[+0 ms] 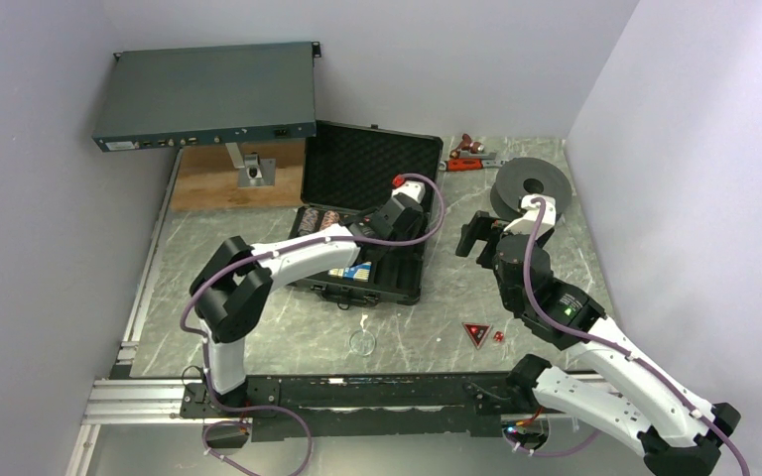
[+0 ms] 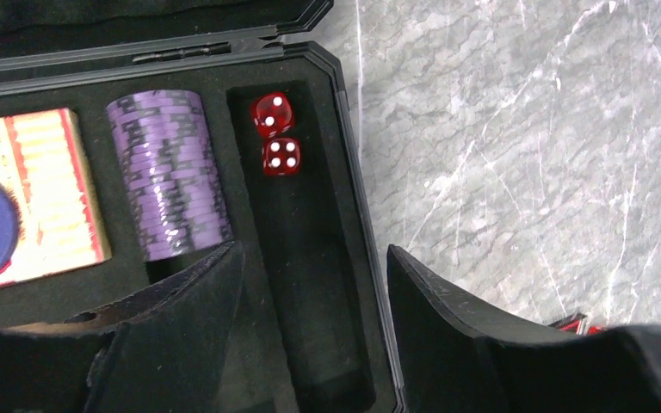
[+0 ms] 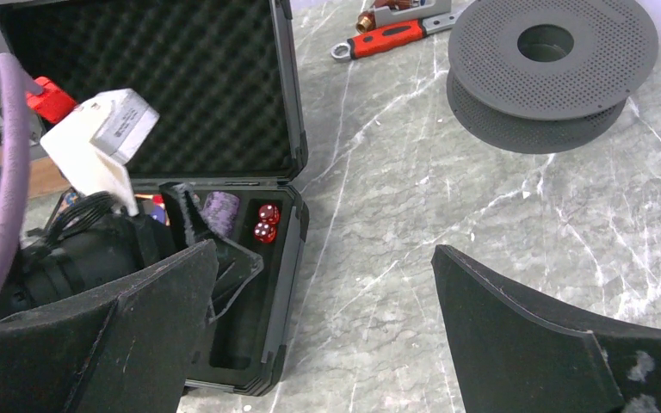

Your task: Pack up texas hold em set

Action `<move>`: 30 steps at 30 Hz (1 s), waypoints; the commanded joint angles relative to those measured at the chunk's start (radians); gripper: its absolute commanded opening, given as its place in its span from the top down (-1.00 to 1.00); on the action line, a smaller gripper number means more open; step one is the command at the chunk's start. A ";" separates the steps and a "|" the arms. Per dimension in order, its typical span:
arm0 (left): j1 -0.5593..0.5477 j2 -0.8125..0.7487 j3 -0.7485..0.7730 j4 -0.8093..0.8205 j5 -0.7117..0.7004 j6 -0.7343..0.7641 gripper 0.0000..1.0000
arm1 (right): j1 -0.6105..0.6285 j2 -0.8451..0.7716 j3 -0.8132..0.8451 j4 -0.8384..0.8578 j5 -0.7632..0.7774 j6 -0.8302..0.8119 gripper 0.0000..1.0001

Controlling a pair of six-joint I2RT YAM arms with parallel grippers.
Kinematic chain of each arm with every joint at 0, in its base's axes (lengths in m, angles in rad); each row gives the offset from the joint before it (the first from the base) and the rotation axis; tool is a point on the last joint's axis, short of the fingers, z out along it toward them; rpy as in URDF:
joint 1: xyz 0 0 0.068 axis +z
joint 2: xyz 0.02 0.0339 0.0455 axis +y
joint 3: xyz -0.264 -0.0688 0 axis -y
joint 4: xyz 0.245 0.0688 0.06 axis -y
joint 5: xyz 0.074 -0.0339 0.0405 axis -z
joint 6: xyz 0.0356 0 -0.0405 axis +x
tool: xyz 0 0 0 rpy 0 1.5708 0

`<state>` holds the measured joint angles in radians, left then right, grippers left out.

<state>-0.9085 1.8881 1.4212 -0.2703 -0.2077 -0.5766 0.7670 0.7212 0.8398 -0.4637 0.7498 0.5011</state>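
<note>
The black case (image 1: 377, 291) lies open mid-table with its foam lid (image 1: 372, 164) up. My left gripper (image 1: 404, 220) hovers open and empty over the case's right end. In the left wrist view it (image 2: 311, 254) hangs above a narrow foam slot that holds two red dice (image 2: 275, 133), beside purple chips (image 2: 169, 176) and a card deck (image 2: 34, 198). My right gripper (image 1: 476, 235) is open and empty over bare table right of the case (image 3: 286, 258). The black-red triangular marker (image 1: 475, 333) and small red dice (image 1: 497, 339) lie on the table near the front.
A grey-blue rack unit (image 1: 203, 94) stands at the back left above a wooden board (image 1: 213, 183). A black spool (image 3: 551, 69) and a red-handled wrench (image 3: 387, 39) lie at the back right. A small clear disc (image 1: 362, 343) lies in front of the case.
</note>
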 commanded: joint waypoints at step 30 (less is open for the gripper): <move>0.101 -1.030 -0.406 -0.330 -0.426 0.506 -0.99 | -0.004 0.174 0.094 -0.357 -0.146 0.222 -1.00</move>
<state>-0.8265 0.9092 1.0863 -0.6594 -0.6327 -0.1341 0.7670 0.8955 0.8898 -0.6750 0.6243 0.6304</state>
